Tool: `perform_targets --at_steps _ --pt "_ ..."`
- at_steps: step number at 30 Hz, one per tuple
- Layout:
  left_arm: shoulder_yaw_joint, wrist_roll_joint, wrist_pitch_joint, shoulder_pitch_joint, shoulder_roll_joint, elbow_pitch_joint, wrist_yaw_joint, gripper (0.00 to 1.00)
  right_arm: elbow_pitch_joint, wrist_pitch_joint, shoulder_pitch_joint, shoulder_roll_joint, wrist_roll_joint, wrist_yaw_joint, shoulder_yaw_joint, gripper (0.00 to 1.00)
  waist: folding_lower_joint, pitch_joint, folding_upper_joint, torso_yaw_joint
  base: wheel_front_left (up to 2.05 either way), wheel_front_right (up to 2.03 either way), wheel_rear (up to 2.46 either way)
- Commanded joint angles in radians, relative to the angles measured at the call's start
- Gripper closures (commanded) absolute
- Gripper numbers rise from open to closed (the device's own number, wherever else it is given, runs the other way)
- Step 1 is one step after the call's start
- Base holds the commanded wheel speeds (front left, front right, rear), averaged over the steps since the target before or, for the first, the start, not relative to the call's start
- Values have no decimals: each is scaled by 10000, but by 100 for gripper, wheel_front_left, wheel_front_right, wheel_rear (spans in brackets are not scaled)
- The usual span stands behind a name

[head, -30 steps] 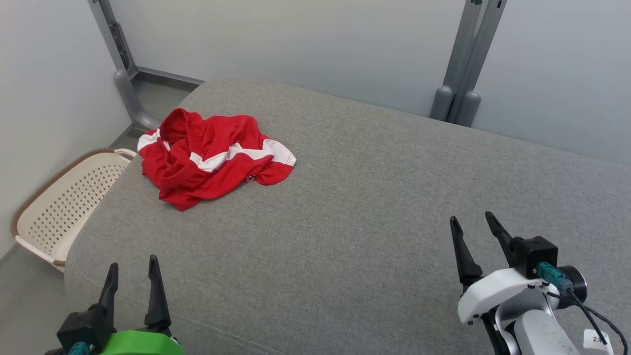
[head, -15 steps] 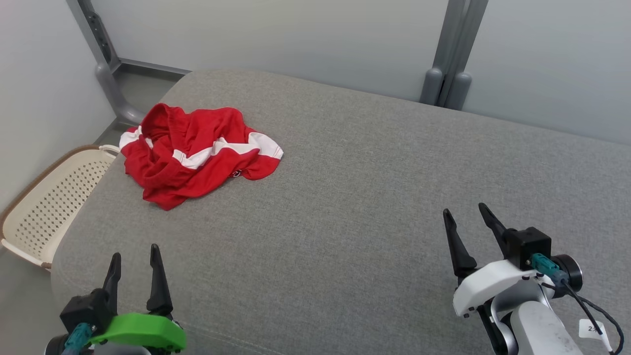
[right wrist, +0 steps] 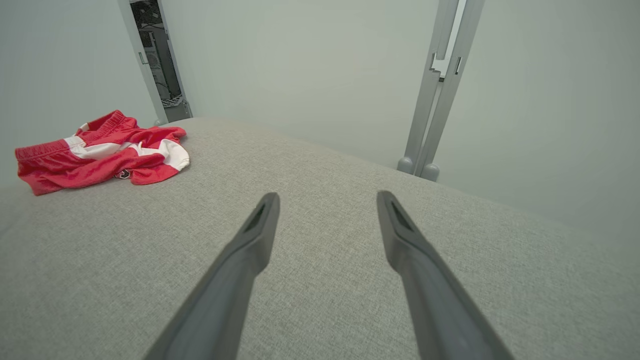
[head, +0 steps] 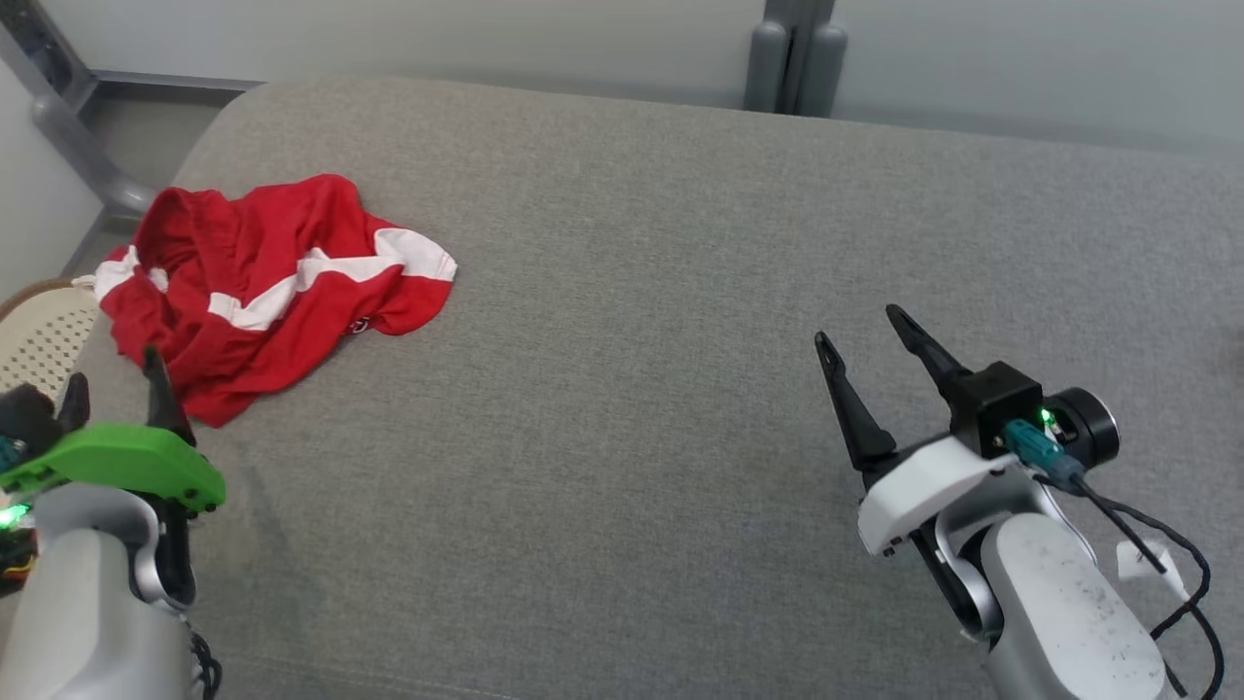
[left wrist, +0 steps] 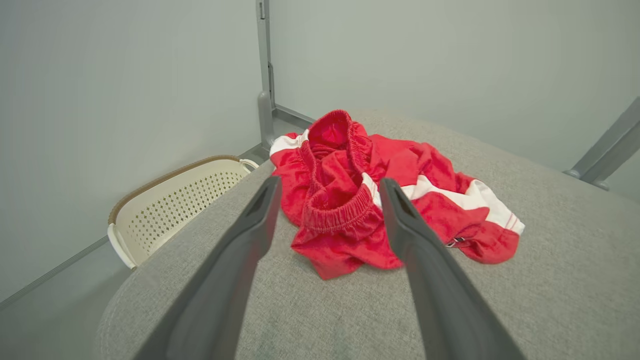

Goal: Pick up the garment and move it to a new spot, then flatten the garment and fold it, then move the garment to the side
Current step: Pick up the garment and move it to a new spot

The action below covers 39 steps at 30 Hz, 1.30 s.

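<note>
Garment (head: 272, 282): red shorts with white stripes, crumpled in a heap at the far left of the grey padded surface (head: 632, 292), close to its left edge. Elastic waistband bunched up on the near side, seen in the left wrist view (left wrist: 370, 200).

Container: cream perforated basket (head: 39, 331) with a brown rim, off the left edge of the surface and lower than it. The part of its interior on show (left wrist: 175, 200) is bare perforated wall. The garment lies outside it.

Left gripper (head: 112, 384): jaws spread wide, holding nothing, at the garment's near edge. Contact cannot be told.

Right gripper (head: 858, 326): jaws spread wide, holding nothing, over bare surface at near right, well apart from the garment (right wrist: 100, 155).
</note>
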<state>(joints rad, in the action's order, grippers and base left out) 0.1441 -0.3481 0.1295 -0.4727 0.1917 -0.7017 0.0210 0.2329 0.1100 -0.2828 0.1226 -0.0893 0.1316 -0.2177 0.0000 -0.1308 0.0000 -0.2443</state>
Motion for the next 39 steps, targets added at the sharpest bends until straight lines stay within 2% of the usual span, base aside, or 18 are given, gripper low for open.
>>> perform_targets --at_steps 1,9,15,22,23,24,28,32,35,39 --pt "148 -167 -200 -452 126 -225 -78 0 -190 -72 -272 173 -67 -19 -140 0 0 -1179 0 1069 0 0 0" --pt "443 -565 -1523 -1919 1093 -1281 -152 0 -1042 -464 -874 675 29 -19 -948 0 0 -2598 0 2125 0 0 0" --pt "612 -690 -2291 -2356 1660 -1819 -347 0 -1475 -513 -725 857 -60 -19 -827 0 0 -3177 0 2555 0 0 0" --pt "609 -645 -2807 -2420 1909 -2491 -791 0 -1795 -516 -557 905 -64 -19 -626 0 0 -3418 0 2793 0 0 0" --pt "583 -657 -2935 -2405 1858 -2617 -841 64 -1825 -519 -538 919 -65 -19 -576 0 0 -3434 0 2794 0 0 0" --pt "566 -685 -2998 -2409 1813 -2680 -832 100 -1843 -517 -535 911 -64 -19 -532 0 0 -3437 0 2785 0 0 0" --pt "453 -791 -3309 -2430 1686 -2891 -680 100 -1829 -486 -457 821 -14 -19 -348 0 0 -3260 0 2653 0 0 0" --pt "352 -576 -2483 -2669 2043 -2304 -559 100 -1665 -347 -413 682 -108 -19 -158 0 0 -2929 0 2474 0 0 0" --pt "300 -557 -2027 -2877 2280 -1684 -286 100 -1387 -141 -287 478 -167 -19 -25 0 0 -2331 0 2333 0 0 0" --pt "197 -578 -1890 -3046 2346 -808 -73 100 -1062 100 -206 222 -297 -19 143 0 0 -1700 0 2319 0 0 0"
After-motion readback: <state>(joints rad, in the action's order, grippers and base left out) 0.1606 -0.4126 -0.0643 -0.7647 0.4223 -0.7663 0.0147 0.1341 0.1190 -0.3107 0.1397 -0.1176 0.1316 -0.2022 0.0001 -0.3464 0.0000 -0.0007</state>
